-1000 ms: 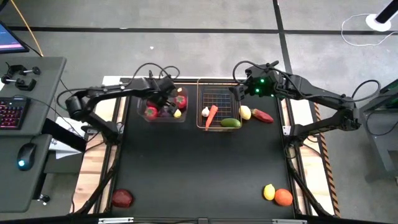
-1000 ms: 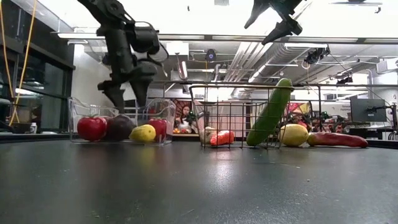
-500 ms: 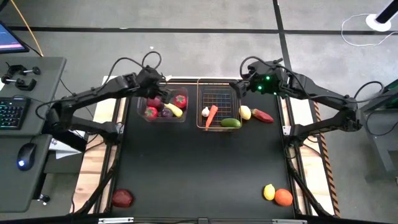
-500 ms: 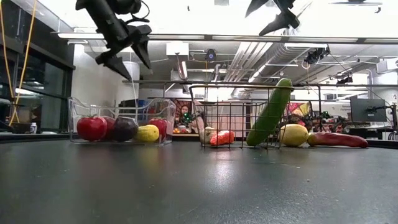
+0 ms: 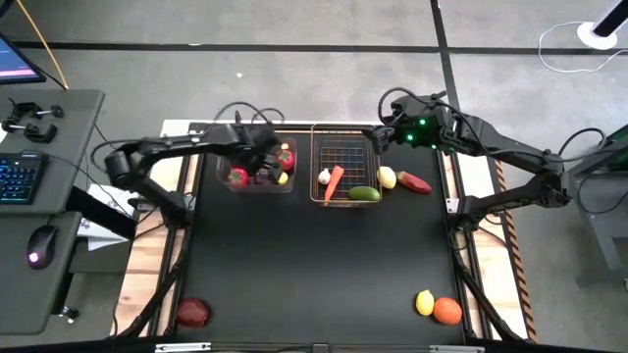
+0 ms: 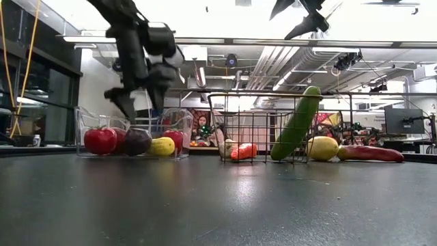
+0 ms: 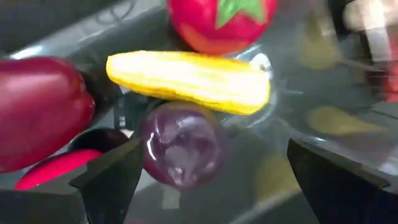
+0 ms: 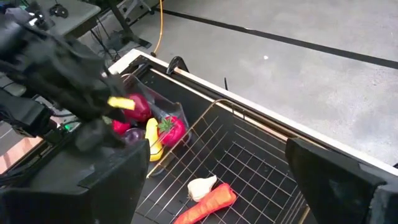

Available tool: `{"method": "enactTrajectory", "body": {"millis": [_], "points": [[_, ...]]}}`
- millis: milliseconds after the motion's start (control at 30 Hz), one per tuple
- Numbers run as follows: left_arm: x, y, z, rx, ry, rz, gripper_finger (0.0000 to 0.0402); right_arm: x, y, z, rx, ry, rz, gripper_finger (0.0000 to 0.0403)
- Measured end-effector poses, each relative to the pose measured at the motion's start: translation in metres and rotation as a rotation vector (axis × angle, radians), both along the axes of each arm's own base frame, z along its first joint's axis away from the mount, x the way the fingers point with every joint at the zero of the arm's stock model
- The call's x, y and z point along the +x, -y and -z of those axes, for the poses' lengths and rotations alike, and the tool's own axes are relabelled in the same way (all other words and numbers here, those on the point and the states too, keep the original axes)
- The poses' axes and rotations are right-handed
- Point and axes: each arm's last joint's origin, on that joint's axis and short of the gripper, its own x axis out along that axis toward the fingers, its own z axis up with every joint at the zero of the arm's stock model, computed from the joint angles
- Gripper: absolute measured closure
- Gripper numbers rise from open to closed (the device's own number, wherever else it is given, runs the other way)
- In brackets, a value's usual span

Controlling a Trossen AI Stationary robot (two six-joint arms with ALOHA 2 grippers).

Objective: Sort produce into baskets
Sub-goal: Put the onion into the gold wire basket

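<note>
The clear bin (image 5: 228, 163) holds red apples (image 7: 37, 109), a yellow corn cob, a purple eggplant (image 7: 180, 146) and a red fruit with a green top (image 7: 217, 22). My left gripper (image 5: 257, 157) hangs open just over this bin (image 6: 89, 119), its fingers on either side of the eggplant and touching nothing (image 7: 211, 155). The copper wire basket (image 5: 343, 147) holds a garlic (image 5: 324, 176), a carrot (image 5: 334, 181) and a cucumber (image 5: 364, 194) that leans on its right wall (image 6: 298, 123). My right gripper (image 5: 385, 132) is open and empty, high over the basket's far right corner (image 8: 214, 155).
A lemon (image 5: 388, 177) and a long red vegetable (image 5: 414, 183) lie on the mat right of the basket. Near the front edge lie a dark red fruit (image 5: 193, 312) at the left, and a lemon (image 5: 424, 302) and an orange (image 5: 447, 311) at the right.
My left gripper has risen and swung toward the table's far left edge, then come back down over the clear bin, open throughout. The corn cob in the bin has shifted a little.
</note>
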Motion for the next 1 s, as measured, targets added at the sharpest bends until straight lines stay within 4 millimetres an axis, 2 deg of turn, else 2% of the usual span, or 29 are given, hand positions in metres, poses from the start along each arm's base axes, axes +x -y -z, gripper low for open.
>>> {"method": "enactTrajectory", "body": {"millis": [267, 633, 700, 867, 933, 1000], "points": [[0.01, -0.006, 0.036, -0.067, -0.129, -0.002, 0.0019, 0.0, 0.0, 0.001, 0.014, 0.001, 0.006, 0.0036], [0.016, -0.009, 0.058, -0.099, -0.189, 0.022, 0.0029, -0.001, 0.0, 0.002, 0.016, -0.01, 0.004, 0.0036], [0.016, -0.009, 0.058, -0.098, -0.194, 0.027, 0.0054, -0.001, 0.0, 0.002, 0.017, -0.015, 0.004, 0.0036], [0.012, -0.008, 0.04, -0.067, -0.142, 0.025, 0.0163, -0.001, 0.0, 0.002, 0.017, -0.017, 0.003, 0.0036], [0.009, -0.007, 0.026, -0.046, -0.104, 0.022, 0.0164, -0.001, 0.0, 0.002, 0.016, -0.018, 0.003, 0.0036], [0.007, -0.007, 0.004, -0.004, -0.03, 0.017, 0.0164, -0.001, 0.0, 0.002, 0.015, -0.018, 0.002, 0.0036]]}}
